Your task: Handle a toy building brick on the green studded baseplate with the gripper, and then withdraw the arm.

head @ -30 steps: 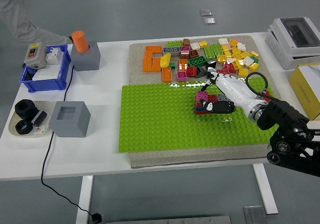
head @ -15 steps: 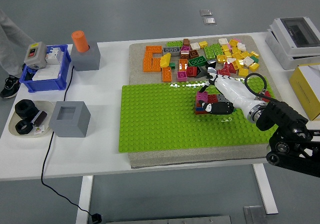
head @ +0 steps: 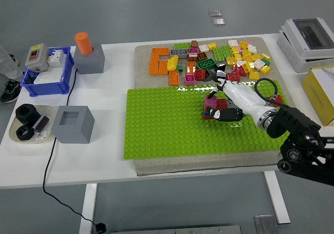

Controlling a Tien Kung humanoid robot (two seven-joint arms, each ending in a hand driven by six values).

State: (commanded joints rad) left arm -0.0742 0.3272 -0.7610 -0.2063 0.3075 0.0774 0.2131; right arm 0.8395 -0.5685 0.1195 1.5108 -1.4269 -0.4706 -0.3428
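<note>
While the right arm reaches in from the lower right, the right hand (head: 225,99) lies over a small brick cluster (head: 215,109) of magenta, red and black pieces on the green baseplate (head: 167,124), right of centre. Fingers rest on the cluster; whether they actually grip it cannot be told. Loose bricks (head: 209,59) are heaped beyond the baseplate. Blue bin (head: 47,77) and grey blocks (head: 73,123) sit at left.

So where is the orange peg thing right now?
In the head view the orange peg stands at the table's far left, stuck upright in a grey block, just right of the blue bin.
</note>
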